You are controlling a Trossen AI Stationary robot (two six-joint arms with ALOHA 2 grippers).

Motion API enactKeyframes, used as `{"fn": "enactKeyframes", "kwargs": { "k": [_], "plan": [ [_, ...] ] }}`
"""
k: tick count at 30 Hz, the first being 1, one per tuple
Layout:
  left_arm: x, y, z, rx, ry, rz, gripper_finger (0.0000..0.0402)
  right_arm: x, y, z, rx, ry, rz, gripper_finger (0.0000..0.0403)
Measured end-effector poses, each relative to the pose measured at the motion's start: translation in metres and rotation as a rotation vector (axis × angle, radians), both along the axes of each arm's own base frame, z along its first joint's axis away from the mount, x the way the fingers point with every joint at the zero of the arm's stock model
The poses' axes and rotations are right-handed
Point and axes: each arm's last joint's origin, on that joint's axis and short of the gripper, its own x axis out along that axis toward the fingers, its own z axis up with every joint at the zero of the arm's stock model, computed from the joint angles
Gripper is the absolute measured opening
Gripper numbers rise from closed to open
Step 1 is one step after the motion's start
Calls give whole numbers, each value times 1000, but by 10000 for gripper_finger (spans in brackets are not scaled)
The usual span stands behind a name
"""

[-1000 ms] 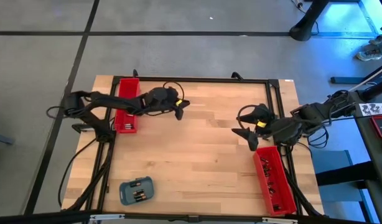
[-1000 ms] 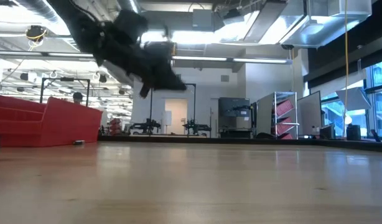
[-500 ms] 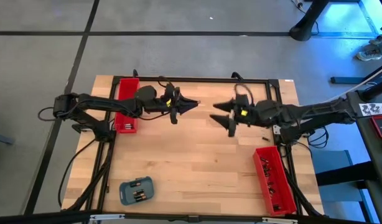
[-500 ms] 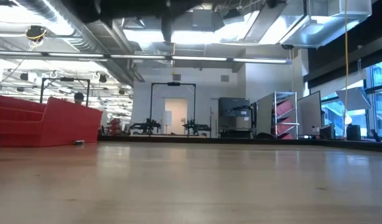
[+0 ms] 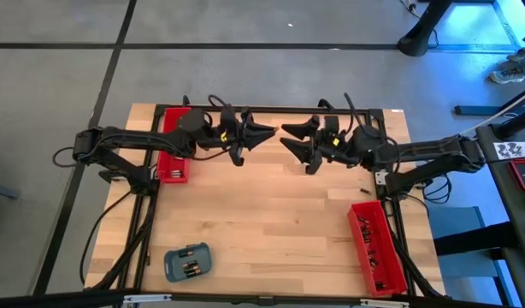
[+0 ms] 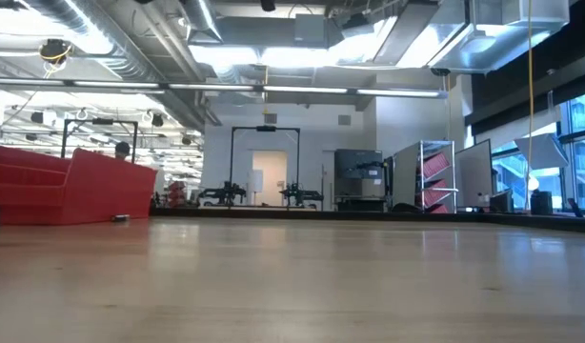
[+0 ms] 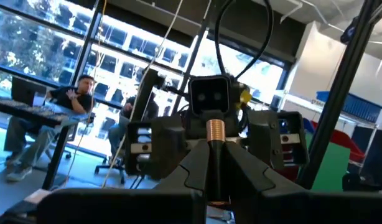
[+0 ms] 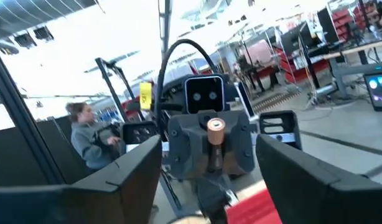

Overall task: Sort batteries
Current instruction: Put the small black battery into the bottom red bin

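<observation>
A coppery-capped battery stands upright — gripped between dark fingers.

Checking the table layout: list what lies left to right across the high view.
Red tray by the left arm → blue-grey tray of batteries → left gripper → right gripper → red tray at the right edge.

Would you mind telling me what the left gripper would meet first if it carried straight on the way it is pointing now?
Most likely the right gripper. The left gripper, shut on a battery, points across the table straight at it, and the right one's fingers stand open. Depth between them is hard to judge.
</observation>
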Motion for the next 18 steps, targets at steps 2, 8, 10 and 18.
{"fn": "enactKeyframes", "kwargs": {
  "k": [2, 8, 10, 18],
  "plan": [
    [0, 0, 1, 8, -5, 3, 29, 4, 0, -1, 4, -19, -8, 243],
    [0, 0, 1, 0, -3, 0, 31, 13, 0, -6, 13, -50, -22, 205],
    [0, 0, 1, 0, -2, 0, 31, 14, 0, -5, 13, -69, -22, 196],
    [0, -1, 1, 2, -2, -3, 32, 14, -3, -5, 31, -74, -85, 173]
  ]
}}
